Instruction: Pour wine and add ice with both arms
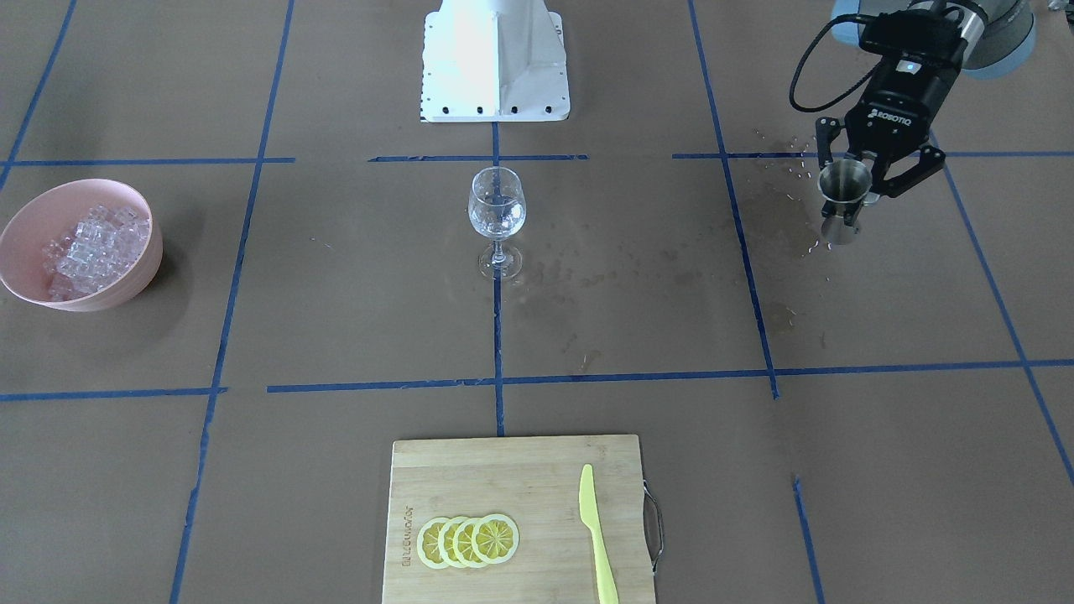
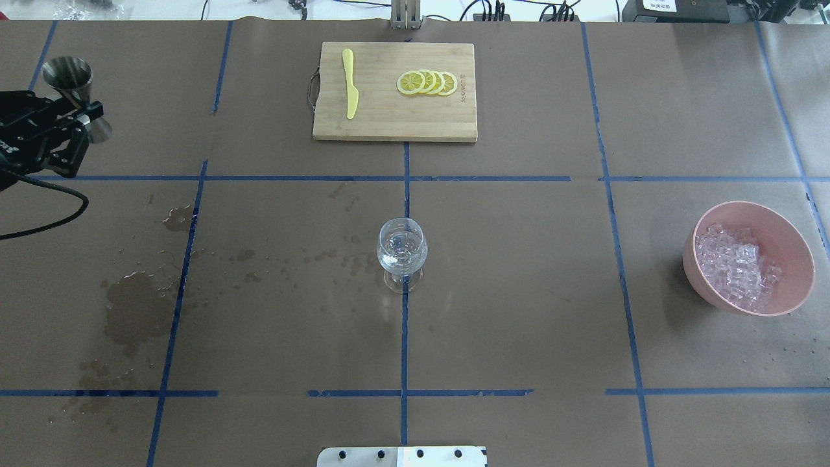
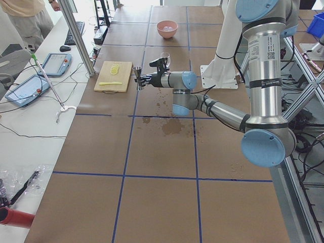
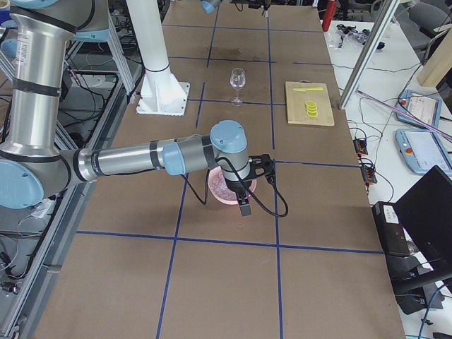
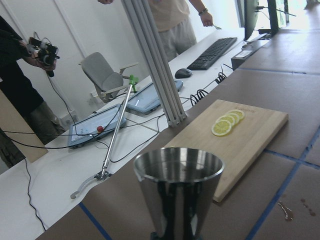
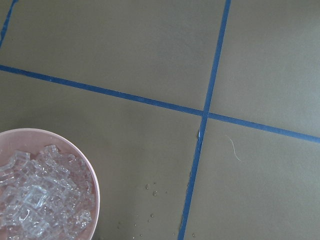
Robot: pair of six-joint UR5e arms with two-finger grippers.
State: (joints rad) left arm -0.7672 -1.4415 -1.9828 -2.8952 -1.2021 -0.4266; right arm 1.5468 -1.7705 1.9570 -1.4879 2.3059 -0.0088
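Note:
My left gripper [image 1: 856,197] is shut on the waist of a steel jigger [image 1: 843,180] and holds it upright above the table. It is at the far left in the overhead view [image 2: 81,115]. The jigger's cup is at the lower centre of the left wrist view [image 5: 177,195]; its inside is hidden, so no wine shows. The clear wine glass [image 2: 402,250] stands upright at the table's centre. The ice [image 2: 739,266] lies in a pink bowl [image 2: 794,259]. My right gripper [image 4: 244,207] hangs over that bowl; it is open. Its wrist view shows the ice [image 6: 40,195] at lower left.
A bamboo cutting board [image 2: 389,117] with lemon slices [image 2: 428,82] and a yellow knife [image 2: 350,91] lies at the far edge. Brown wet stains [image 2: 133,305] mark the paper. The white pedestal base [image 1: 495,67] stands behind the glass. People stand beyond the table edge [image 5: 175,20].

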